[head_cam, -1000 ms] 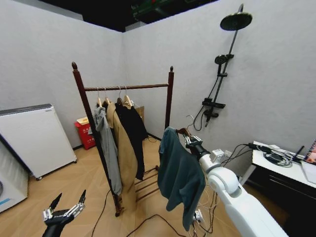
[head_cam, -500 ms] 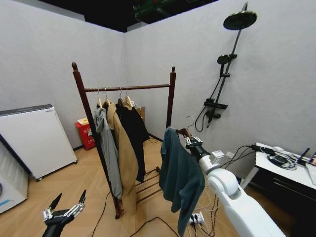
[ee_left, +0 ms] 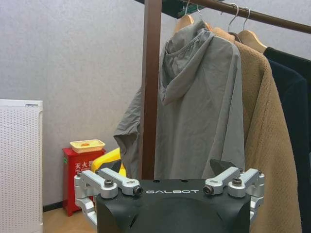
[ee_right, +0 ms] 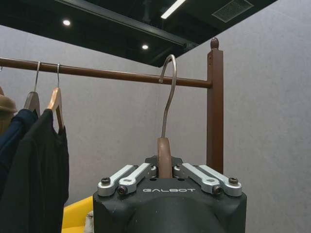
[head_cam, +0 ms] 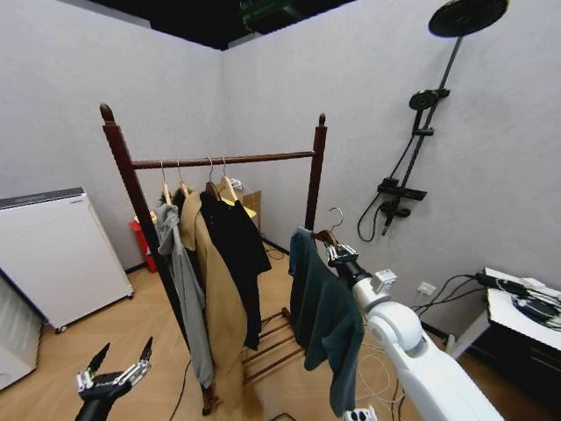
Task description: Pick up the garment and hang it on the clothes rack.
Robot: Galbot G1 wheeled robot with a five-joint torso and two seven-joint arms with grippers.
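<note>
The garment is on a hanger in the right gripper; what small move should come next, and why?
Probably raise the right gripper and carry it toward the bare right stretch of the clothes rack bar. The garment hangs from a hanger clamped in that gripper, and its hook sits short of the bar. The left gripper waits low, open.

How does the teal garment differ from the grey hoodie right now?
The teal garment hangs off a hanger gripped by the right gripper, apart from the clothes rack; the grey hoodie already hangs on its bar. The garment is darker and hoodless. Both are on wooden hangers.
</note>
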